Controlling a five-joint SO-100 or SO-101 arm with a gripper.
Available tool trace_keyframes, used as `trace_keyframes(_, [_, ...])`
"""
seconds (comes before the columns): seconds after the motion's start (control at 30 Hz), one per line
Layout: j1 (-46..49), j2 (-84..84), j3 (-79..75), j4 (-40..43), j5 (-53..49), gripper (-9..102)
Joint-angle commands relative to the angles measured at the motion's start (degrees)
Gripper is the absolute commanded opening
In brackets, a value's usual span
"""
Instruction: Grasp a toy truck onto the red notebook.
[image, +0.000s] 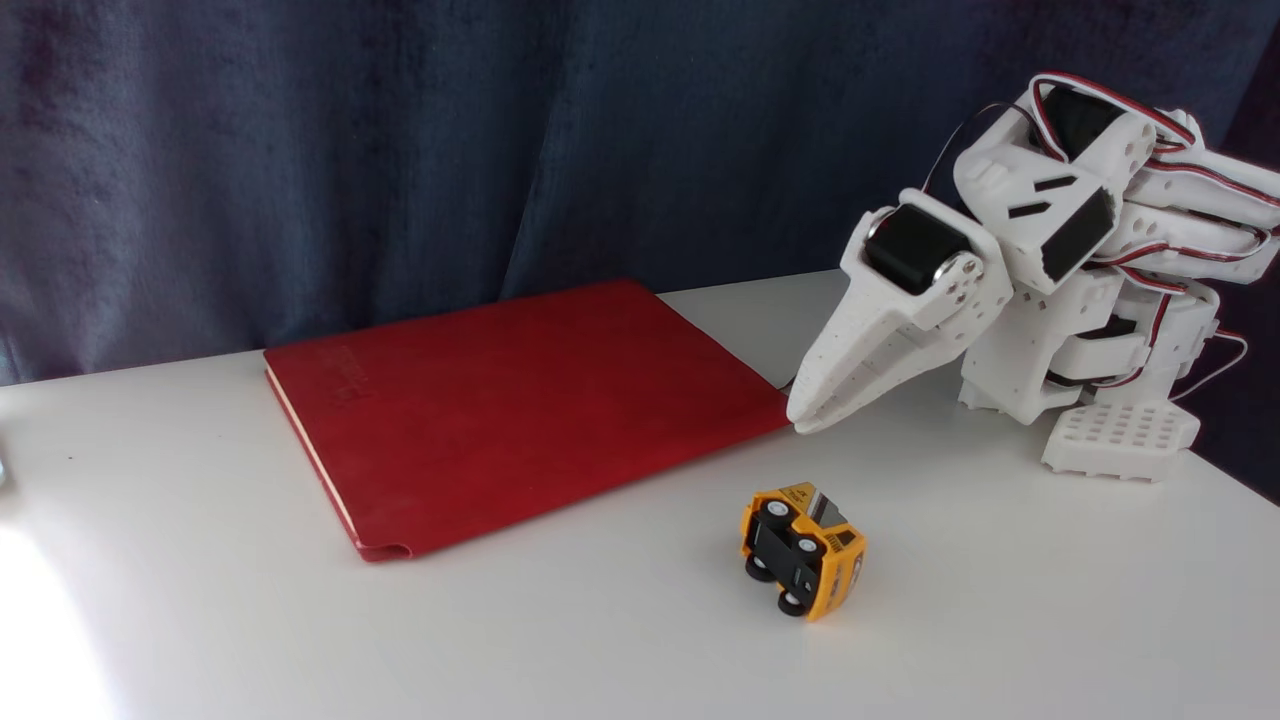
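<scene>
Truck (803, 552) tipped on its side near the worktop's (1000, 620) front edge, black underside and wheels facing left and front. Notebook (520, 405) flat toward the back, well apart from the truck. End effector (806, 420) folded low, tip beside the notebook's right corner, jaws narrow, nearly together, holding nothing. Truck just forward of that tip, long axis slanting front-right. Needs opening, then dropping forward onto it.

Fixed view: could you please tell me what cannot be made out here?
- Notebook: embossed lettering too small to read.
- Toy truck: tipped on its side, underside towards the camera; far side hidden.
- Gripper: fingers look together; the tip gap is unclear.
- Upper arm links: cut off at right edge.
</scene>
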Motion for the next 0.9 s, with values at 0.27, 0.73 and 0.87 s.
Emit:
trace_keyframes(0.27, [1.93, 1.05, -0.44, 0.26, 0.44, 4])
trace_keyframes(0.73, [-2.55, -16.88, -29.44, 7.21, 1.23, 14])
trace_keyframes(0.87, [-4.66, -48.52, -57.48, 19.07, 3.25, 17])
